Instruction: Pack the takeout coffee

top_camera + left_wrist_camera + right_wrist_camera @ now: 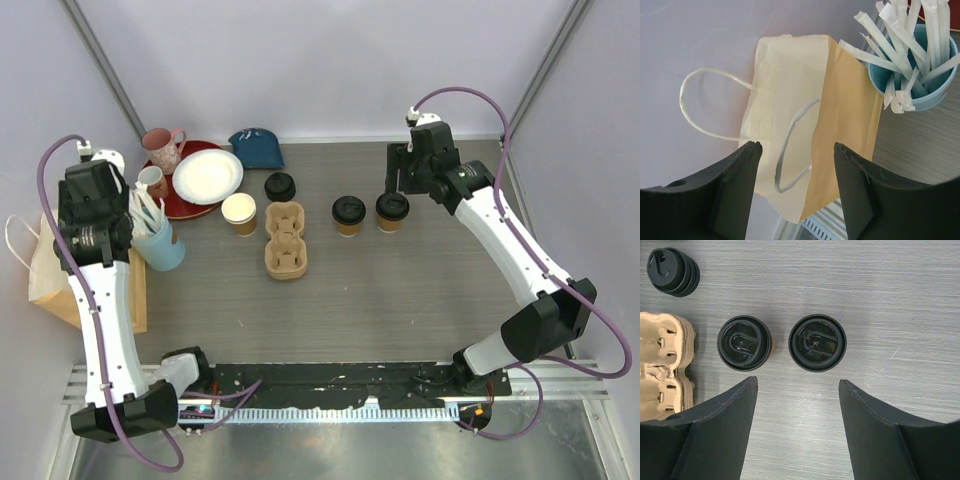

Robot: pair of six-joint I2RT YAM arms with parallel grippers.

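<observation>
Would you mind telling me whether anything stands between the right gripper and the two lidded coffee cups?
Nothing visible does. The right gripper hangs open over bare table right beside the nearer lidded cup, with the second lidded cup next to it. The cardboard carrier lies further off, past both cups.

No text, label, brand, number or sign can be read in any view. At the centre of the right wrist view, the left takeout cup and the right takeout cup have raised moulded marks on their black lids. These marks are too faint to make out as letters or numbers.
</observation>
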